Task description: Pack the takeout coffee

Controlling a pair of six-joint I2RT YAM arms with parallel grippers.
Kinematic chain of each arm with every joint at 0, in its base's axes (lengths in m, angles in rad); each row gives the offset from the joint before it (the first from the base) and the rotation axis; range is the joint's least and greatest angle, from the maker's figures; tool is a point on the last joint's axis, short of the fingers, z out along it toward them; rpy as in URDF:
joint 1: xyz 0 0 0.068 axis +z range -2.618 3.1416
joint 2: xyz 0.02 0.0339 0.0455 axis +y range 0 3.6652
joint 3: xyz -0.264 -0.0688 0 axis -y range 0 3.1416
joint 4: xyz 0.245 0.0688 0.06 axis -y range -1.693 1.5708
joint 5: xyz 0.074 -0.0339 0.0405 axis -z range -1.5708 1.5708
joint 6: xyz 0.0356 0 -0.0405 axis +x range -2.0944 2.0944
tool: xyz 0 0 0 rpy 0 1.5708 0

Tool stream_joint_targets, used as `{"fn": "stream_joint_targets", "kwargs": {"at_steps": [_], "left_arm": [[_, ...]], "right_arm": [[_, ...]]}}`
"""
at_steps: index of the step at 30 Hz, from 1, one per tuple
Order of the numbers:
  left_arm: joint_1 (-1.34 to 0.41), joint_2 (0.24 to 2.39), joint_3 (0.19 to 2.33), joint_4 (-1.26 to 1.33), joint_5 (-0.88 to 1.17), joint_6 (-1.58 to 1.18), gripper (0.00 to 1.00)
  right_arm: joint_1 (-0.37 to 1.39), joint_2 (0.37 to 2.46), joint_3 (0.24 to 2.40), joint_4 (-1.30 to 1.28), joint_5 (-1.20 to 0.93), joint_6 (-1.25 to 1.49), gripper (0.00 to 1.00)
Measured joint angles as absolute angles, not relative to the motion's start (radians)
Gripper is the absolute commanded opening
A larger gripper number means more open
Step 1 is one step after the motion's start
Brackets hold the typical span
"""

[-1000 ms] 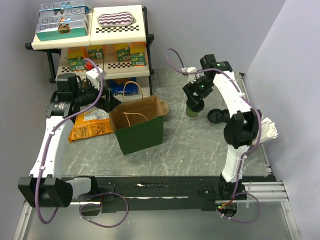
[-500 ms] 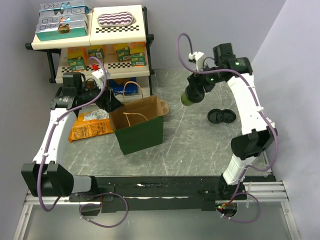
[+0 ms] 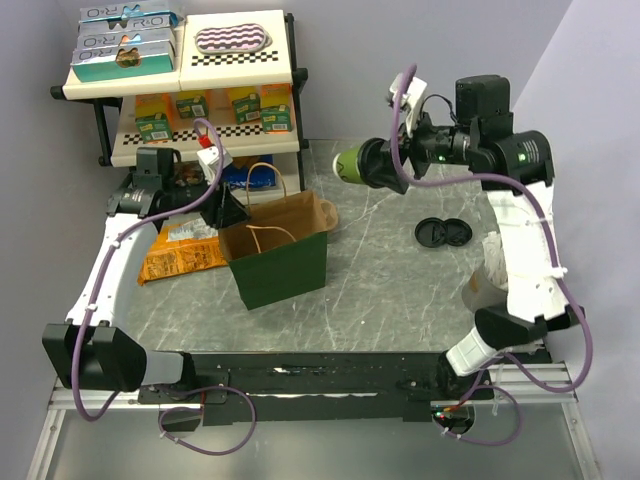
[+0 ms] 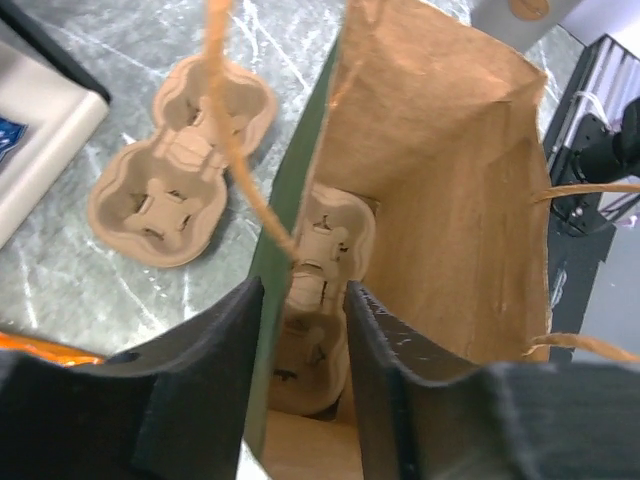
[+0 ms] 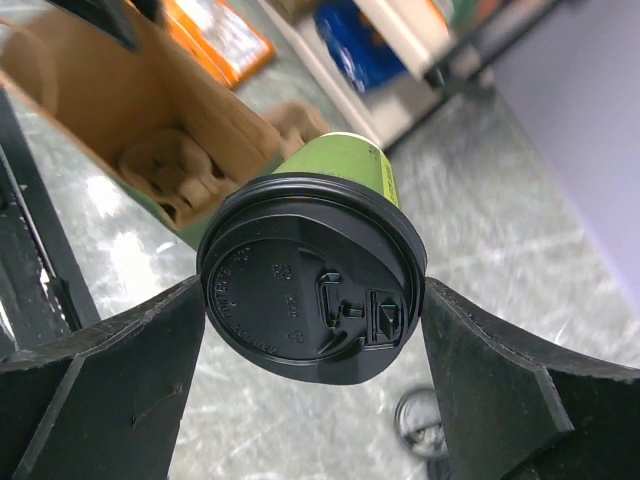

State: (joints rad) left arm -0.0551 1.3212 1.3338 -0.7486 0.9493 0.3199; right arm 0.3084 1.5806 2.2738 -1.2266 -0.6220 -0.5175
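The takeout coffee [image 3: 348, 162], a green cup with a black lid [image 5: 312, 278], hangs on its side in the air to the right of and above the bag. My right gripper [image 3: 372, 165] is shut on it, one finger on each side of the lid rim [image 5: 312, 300]. The green paper bag [image 3: 285, 262] stands open with a brown pulp carrier [image 4: 330, 240] on its floor. My left gripper [image 4: 303, 300] straddles the bag's back wall at the rim [image 3: 225, 212]. The wall lies against one finger, and a gap shows to the other.
A second pulp carrier [image 4: 185, 175] lies on the table outside the bag. Two black lids [image 3: 442, 232] sit right of centre. An orange snack packet [image 3: 180, 255] lies left of the bag. A shelf rack [image 3: 190, 80] with boxes stands at the back left.
The right arm lifted the cup off the table, swung it left toward the bag and tipped it sideways. The left gripper's fingers have narrowed around the bag's rim.
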Motion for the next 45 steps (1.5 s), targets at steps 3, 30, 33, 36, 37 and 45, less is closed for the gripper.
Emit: {"fn": "stream_joint_targets", "kwargs": {"at_steps": [3, 30, 33, 36, 37, 45], "left_arm": [[-0.070, 1.317, 1.333, -0.752, 0.951, 0.321, 0.25], [-0.269, 1.099, 1.288, -0.743, 0.805, 0.441, 0.01], [-0.281, 1.099, 1.288, -0.733, 0.745, 0.472, 0.01], [-0.282, 1.098, 1.288, -0.712, 0.695, 0.499, 0.01], [-0.282, 1.098, 1.288, -0.707, 0.681, 0.510, 0.01], [-0.282, 1.100, 1.289, -0.667, 0.558, 0.597, 0.01]], "right_arm": [[0.384, 1.547, 2.271, -1.202, -0.613, -0.527, 0.00], [0.795, 1.514, 2.152, -1.245, -0.491, -0.864, 0.00], [0.806, 1.518, 2.152, -1.245, -0.484, -0.873, 0.00], [0.809, 1.520, 2.146, -1.240, -0.477, -0.874, 0.00], [0.809, 1.518, 2.140, -1.235, -0.474, -0.874, 0.00], [0.809, 1.503, 2.044, -1.188, -0.445, -0.872, 0.00]]}}
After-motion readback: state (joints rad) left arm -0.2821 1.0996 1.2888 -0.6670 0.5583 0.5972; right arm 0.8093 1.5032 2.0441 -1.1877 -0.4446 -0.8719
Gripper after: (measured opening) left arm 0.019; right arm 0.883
